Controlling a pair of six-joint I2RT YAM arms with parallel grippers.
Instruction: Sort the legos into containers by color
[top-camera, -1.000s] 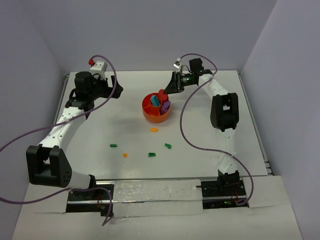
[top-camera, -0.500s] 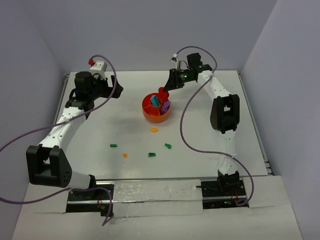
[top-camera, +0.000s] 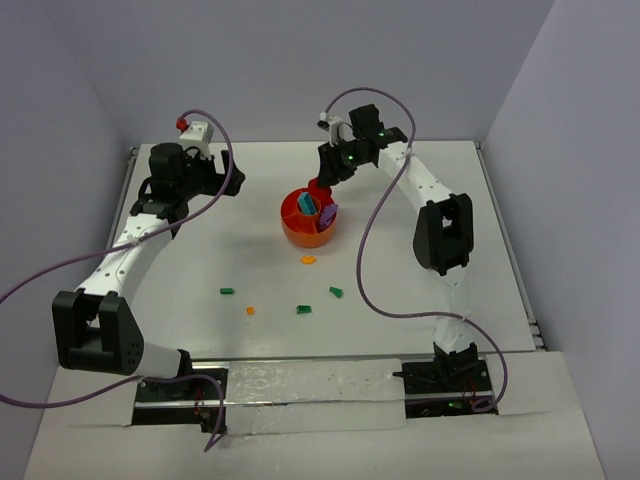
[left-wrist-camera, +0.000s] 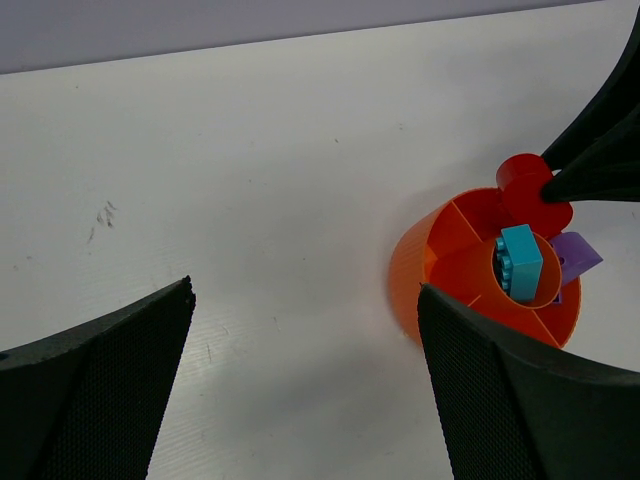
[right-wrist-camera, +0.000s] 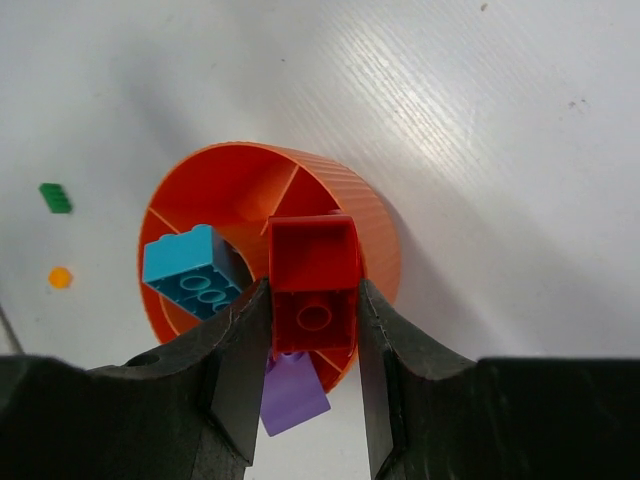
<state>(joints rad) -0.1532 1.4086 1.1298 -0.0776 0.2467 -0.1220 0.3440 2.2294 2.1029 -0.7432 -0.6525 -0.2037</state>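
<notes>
My right gripper (right-wrist-camera: 312, 330) is shut on a red brick (right-wrist-camera: 312, 280) and holds it over the far rim of the round orange divided bowl (top-camera: 296, 230). In the top view the gripper (top-camera: 322, 184) and red brick (top-camera: 318, 190) hang above the bowl's back edge. A teal block (right-wrist-camera: 190, 270) stands in the bowl's hub and a purple block (right-wrist-camera: 292, 392) leans at its rim. Small green bricks (top-camera: 227, 292) (top-camera: 303, 309) (top-camera: 336, 292) and orange pieces (top-camera: 309, 260) (top-camera: 250, 310) lie on the table. My left gripper (left-wrist-camera: 300, 400) is open and empty, left of the bowl (left-wrist-camera: 420, 270).
The white table (top-camera: 230, 240) is bounded by walls at the back and sides. Purple cables loop from both arms. A red knob (top-camera: 182, 122) sits on the left arm's wrist at the far left.
My right gripper has turned the red brick and raised it a little, still over the bowl's far rim. The left arm has not moved.
</notes>
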